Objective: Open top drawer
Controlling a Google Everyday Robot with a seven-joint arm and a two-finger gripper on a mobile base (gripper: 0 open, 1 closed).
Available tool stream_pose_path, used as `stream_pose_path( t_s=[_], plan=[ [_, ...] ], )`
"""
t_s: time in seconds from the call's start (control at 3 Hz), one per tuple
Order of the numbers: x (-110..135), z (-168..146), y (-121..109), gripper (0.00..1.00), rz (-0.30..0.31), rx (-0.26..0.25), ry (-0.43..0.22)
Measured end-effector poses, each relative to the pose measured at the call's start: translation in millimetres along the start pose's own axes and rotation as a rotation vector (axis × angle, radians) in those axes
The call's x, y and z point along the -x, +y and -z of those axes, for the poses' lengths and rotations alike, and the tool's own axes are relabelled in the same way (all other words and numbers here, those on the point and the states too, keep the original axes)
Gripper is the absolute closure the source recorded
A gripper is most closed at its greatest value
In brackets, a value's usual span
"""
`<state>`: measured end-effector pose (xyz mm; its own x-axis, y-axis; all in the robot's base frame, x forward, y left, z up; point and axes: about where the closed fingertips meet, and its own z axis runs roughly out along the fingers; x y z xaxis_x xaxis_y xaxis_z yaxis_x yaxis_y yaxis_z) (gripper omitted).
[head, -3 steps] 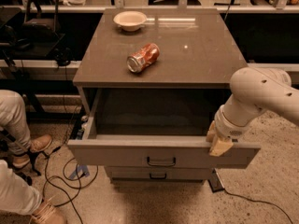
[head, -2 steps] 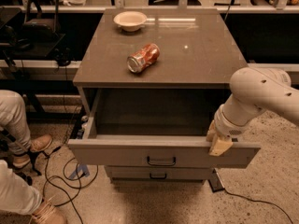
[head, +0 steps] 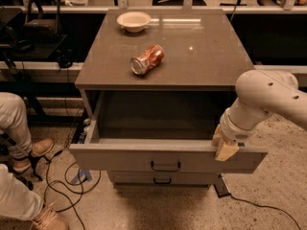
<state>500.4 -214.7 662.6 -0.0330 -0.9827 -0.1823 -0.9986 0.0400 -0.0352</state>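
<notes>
Cream plastic at the gripper (head: 225, 147), planted on the upper rim of the top drawer (head: 120, 158) near its right end. The jaws stand about half open; cannot tell whether the rim is pinched between them. Probably hooked over the edge rather than on the small black handle (head: 165, 166) at centre, since a rim gives an easier purchase for dragging a wide front outward. Behind it, white arm (head: 261, 99) reaching in from the right, clear of the drawer's mouth.

Drawer itself standing well out from the cabinet, deep plain box open to view and seemingly bare; task judged all but done. Below, a shallower lower drawer (head: 162, 178) shut flush.

On the cabinet top (head: 206, 56), a crushed red can (head: 147, 59) lying on its side and a pale bowl (head: 134, 20) toward the back, both well away from the moving front. At left, a seated person's leg (head: 14, 114) and loose cables (head: 60, 176) on the floor.
</notes>
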Motion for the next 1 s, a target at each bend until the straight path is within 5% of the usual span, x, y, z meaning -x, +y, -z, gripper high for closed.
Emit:
stream_pose_path(
  t_s=[0.67, 1.0],
  plan=[
    [-6.1, -0.8, 13.4, 0.01, 0.010, 0.020, 0.002],
    [-11.7, -1.0, 22.7, 0.00, -0.001, 0.034, 0.014]
  ],
)
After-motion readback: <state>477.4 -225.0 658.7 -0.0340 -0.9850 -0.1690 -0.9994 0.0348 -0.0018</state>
